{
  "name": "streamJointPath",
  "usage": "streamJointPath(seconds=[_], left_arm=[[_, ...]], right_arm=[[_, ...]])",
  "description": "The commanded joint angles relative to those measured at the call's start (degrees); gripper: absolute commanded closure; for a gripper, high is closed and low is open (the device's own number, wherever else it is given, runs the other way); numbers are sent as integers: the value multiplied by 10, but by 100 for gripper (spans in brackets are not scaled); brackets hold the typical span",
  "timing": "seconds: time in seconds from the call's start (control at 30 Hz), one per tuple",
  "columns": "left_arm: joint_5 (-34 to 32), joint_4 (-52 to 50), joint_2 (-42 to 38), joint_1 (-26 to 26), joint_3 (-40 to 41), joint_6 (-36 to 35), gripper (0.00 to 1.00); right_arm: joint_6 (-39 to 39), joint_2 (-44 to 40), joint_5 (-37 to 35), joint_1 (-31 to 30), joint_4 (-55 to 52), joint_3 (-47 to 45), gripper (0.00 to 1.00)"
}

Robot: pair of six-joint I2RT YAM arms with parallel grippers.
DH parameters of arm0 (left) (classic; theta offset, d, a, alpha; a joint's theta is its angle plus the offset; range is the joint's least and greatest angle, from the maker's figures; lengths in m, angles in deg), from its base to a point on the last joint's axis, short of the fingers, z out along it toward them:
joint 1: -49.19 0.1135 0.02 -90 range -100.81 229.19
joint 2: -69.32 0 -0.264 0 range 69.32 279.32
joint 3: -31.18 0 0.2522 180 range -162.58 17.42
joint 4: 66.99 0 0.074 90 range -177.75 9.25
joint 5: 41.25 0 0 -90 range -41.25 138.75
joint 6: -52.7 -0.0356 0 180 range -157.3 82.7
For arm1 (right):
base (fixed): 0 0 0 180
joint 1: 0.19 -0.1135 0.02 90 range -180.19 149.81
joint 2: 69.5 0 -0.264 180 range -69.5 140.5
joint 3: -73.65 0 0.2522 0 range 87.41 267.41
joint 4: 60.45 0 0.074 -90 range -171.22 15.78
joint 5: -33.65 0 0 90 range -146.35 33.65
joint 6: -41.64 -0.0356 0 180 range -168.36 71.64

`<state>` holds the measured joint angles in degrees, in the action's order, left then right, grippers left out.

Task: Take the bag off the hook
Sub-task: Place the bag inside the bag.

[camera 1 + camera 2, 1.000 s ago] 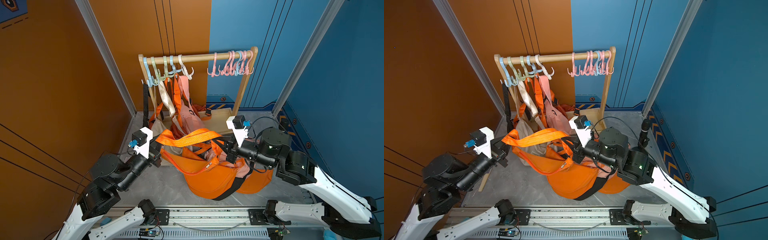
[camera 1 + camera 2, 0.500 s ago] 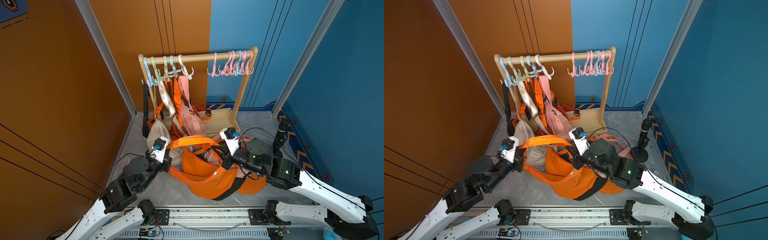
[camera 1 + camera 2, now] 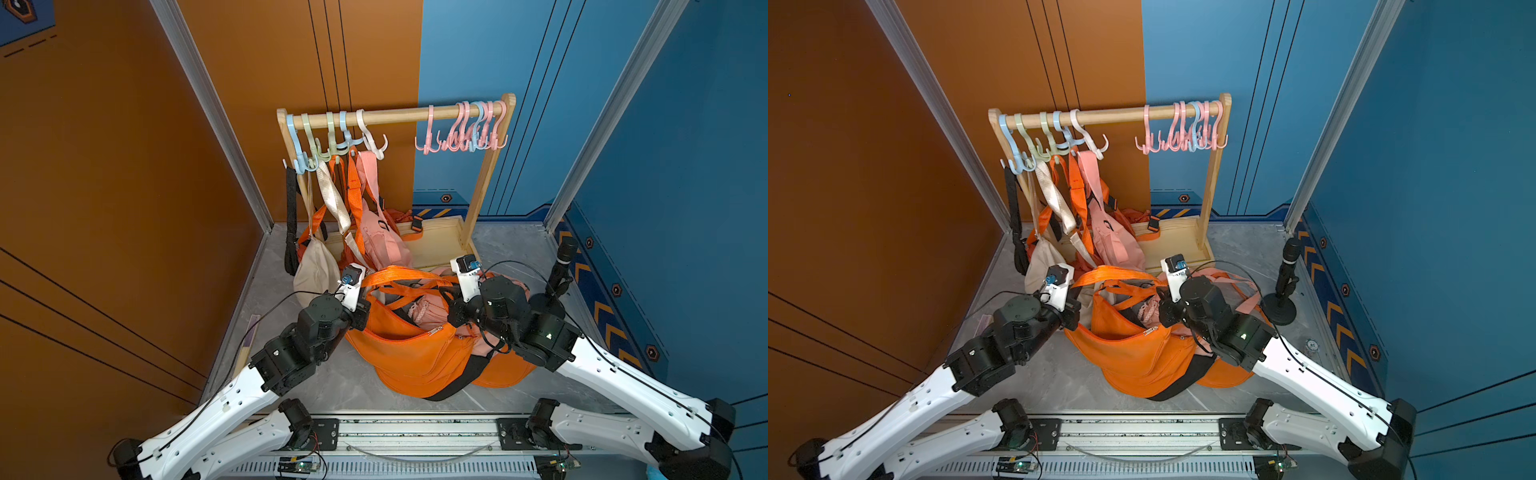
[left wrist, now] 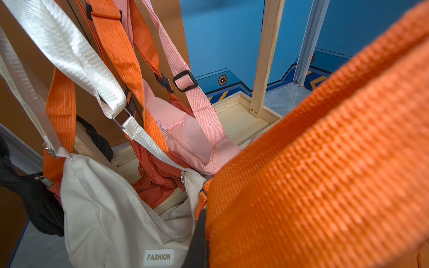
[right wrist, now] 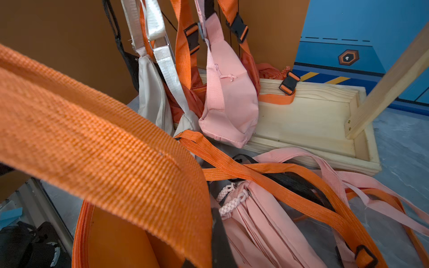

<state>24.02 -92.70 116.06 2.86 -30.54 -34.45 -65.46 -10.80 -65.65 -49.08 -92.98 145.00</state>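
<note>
Both arms drop + push fwd vs 1 s ago: strap was up high, now it's low and the bag body sits on the floor. Left gripper and right gripper are each clamped on the wide orange webbing strap, which spans between them. Big orange nylon crossbody bag is off its hook, resting on the grey marble-look floor just in front of the rack, atop a pile: pink drawstring bag, second orange bag. Unhook looks done imo; what's left = let go.

Behind: pine rack base tray, cream "FASHION" bag and pink sling bag hanging from pastel plastic hooks on the wooden rail.

Hard to see: fingertips buried under strap in both top views, wrist cams mostly blurred webbing. Can't tell which hook it left.
</note>
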Motion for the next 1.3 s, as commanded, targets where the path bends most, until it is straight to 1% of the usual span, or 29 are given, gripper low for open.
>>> streamJointPath(seconds=[0.0,0.2,0.37,0.43,0.6,0.8,0.97,1.1,1.13,1.2,1.27], left_arm=[[19,57,32,9,5,14,100],[38,95,105,16,-11,19,100],[48,128,153,16,-13,23,100],[53,138,173,16,-16,24,100],[63,156,227,17,-34,27,100],[70,172,279,18,-55,29,100],[75,173,321,23,-79,31,100],[80,175,355,26,-99,35,88],[83,176,365,26,-106,35,84],[86,176,383,26,-123,35,74],[87,175,401,27,-139,37,60]], right_arm=[[-21,-19,-9,23,16,-23,100],[-24,-45,-5,56,15,-63,100],[-37,-76,-1,83,28,-119,100],[-41,-80,9,111,33,-134,100],[-50,-79,24,145,49,-163,100],[-63,-77,17,177,89,-201,100],[-65,-65,21,202,112,-212,96],[-70,-55,27,223,132,-219,95],[-71,-52,30,227,136,-219,92],[-71,-44,36,233,143,-219,81],[-70,-37,39,238,148,-219,69]])
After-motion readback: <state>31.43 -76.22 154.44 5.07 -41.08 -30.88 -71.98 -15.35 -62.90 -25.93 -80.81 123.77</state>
